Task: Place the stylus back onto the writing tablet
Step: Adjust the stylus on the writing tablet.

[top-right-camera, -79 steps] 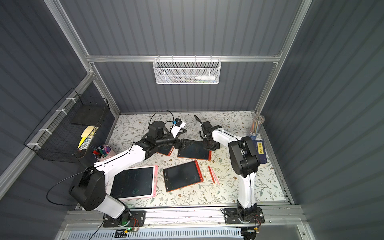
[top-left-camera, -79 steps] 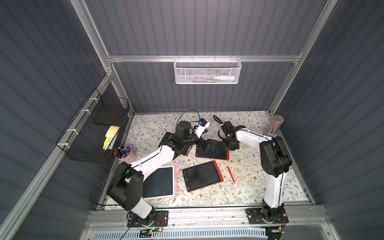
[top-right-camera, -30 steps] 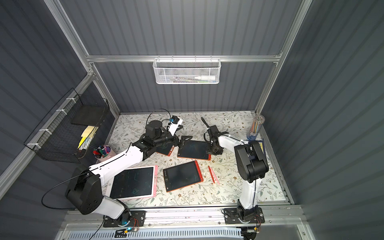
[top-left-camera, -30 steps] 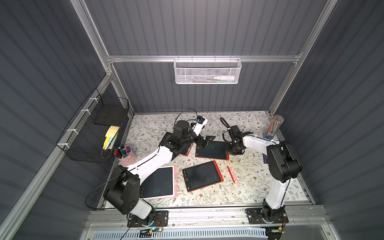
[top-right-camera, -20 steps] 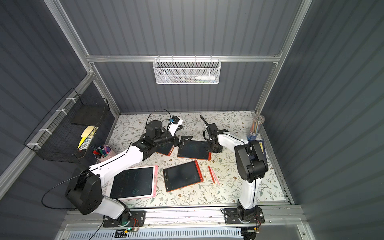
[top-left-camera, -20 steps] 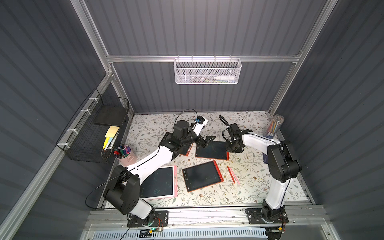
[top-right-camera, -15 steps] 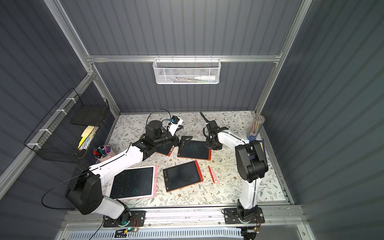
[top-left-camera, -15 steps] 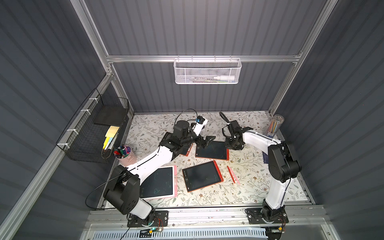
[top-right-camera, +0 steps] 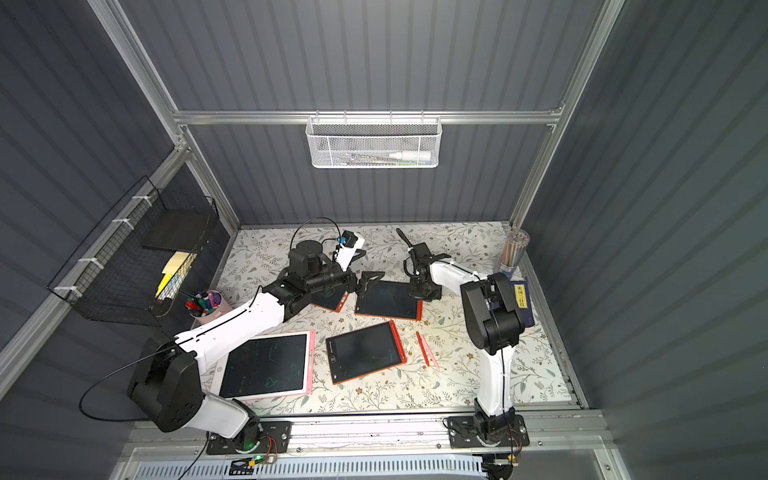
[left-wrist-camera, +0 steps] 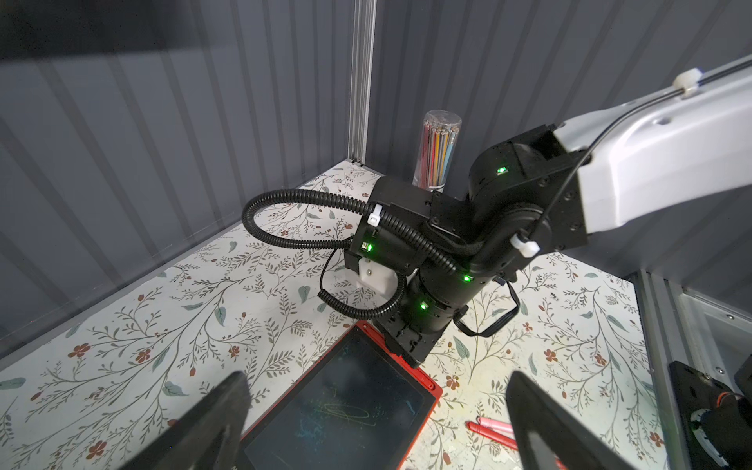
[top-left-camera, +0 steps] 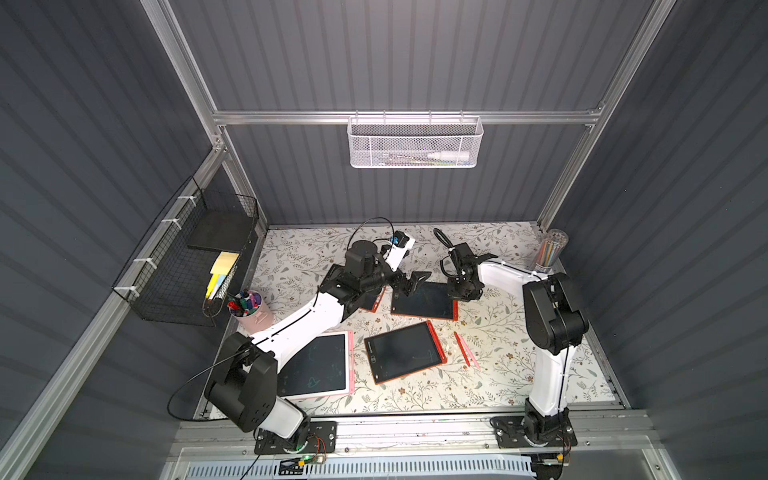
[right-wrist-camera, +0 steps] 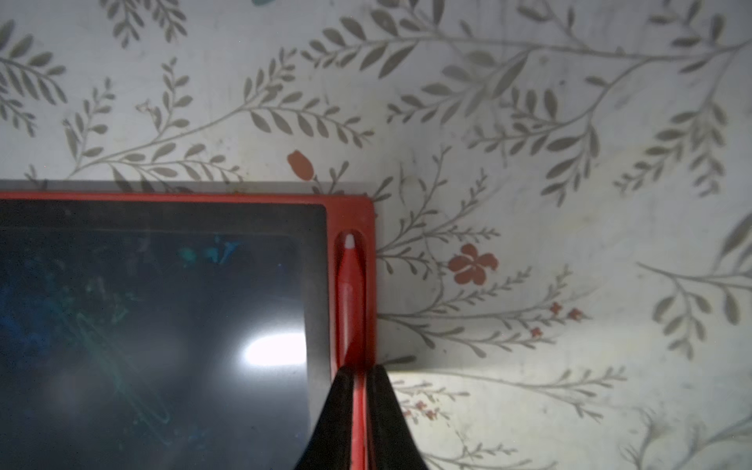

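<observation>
In both top views the right gripper (top-left-camera: 462, 292) is covering the far right corner of the red writing tablet (top-left-camera: 422, 300), so its jaws and the stylus are hiding there. The left gripper (top-left-camera: 410, 281) is hanging wide open over the tablet's left edge. In the left wrist view that gripper's fingers (left-wrist-camera: 215, 415) are standing far apart, holding nothing, and the frame is cutting them off. In the right wrist view the right gripper's fingers (right-wrist-camera: 337, 407) are pinching the red stylus (right-wrist-camera: 350, 293), nearly closed, while it is lying in the tablet's edge groove.

Stylus (right-wrist-camera: 349, 301) in writing tablet (right-wrist-camera: 162, 305) groove (loose styluses (top-left-camera: 462, 349) right of nearer tablet (top-left-camera: 403, 351)).
</observation>
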